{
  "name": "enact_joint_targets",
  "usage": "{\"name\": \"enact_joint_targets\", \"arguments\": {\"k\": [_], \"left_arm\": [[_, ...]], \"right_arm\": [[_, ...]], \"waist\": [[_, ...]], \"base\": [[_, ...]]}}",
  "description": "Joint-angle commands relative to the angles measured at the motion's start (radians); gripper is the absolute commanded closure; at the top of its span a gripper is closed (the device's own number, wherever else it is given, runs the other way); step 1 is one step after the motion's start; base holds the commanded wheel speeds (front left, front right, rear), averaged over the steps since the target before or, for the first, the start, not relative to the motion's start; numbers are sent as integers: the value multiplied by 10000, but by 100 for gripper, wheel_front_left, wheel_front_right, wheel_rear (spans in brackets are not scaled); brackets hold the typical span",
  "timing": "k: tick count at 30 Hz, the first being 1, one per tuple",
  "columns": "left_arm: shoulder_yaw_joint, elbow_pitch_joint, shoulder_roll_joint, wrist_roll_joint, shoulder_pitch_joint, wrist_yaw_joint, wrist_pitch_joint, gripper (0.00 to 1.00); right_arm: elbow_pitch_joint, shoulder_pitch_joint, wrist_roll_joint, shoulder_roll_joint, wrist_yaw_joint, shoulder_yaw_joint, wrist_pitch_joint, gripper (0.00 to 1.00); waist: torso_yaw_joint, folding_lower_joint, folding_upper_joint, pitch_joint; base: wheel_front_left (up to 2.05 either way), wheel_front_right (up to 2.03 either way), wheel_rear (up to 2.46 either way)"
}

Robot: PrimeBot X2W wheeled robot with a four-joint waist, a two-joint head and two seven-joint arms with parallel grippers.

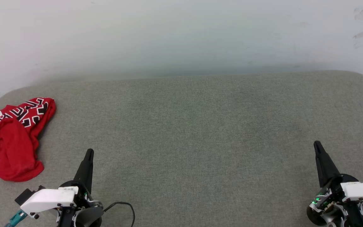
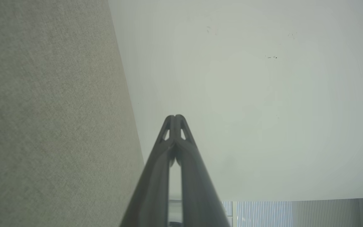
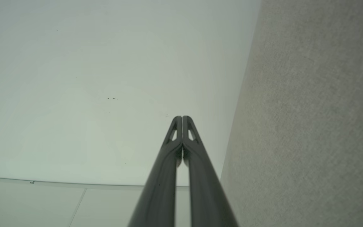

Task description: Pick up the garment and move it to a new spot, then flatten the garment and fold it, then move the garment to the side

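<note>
light: soft, even, pretty flat
shadows: a faint one is cast beside the shirt (image 1: 14, 142)
wall (image 1: 181, 31): washed out, tinted greenish
fingers (image 2: 150, 189): blurred up close

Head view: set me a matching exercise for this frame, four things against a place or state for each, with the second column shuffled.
Things
1. garment
2. left gripper
3. right gripper
4. wall

Places or states
A. lower right, shut, holding nothing
B. pale, behind the grey surface
C. crumpled in a heap at the surface's left end
D. lower left, shut, holding nothing, the nearer one to the heap

Pairs: 1-C, 2-D, 3-A, 4-B
</note>
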Motion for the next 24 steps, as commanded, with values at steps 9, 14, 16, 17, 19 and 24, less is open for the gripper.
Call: {"name": "enact_joint_targets", "arguments": {"k": [9,14,16,17,19,24], "left_arm": [[18,5,-8,16,-81,-32,21,100],[18,5,-8,16,-81,-32,21,100],[18,5,-8,16,-81,-32,21,100],[17,5,-8,16,-81,-32,21,100],[17,5,-8,15,-81,-32,20,100],[17,5,-8,15,-81,-32,20,100]], "right_arm": [[11,-106,40,36,0,6,3,100],[11,-106,40,36,0,6,3,100],[9,-106,40,36,0,6,3,100],[9,-106,40,36,0,6,3,100],[9,-106,40,36,0,6,3,100],[9,-106,40,36,0,6,3,100]], "waist": [[0,0,0,0],[0,0,0,0],[0,0,0,0],[0,0,0,0],[0,0,0,0],[0,0,0,0]], "base": [[0,0,0],[0,0,0],[0,0,0],[0,0,0],[0,0,0],[0,0,0]]}}
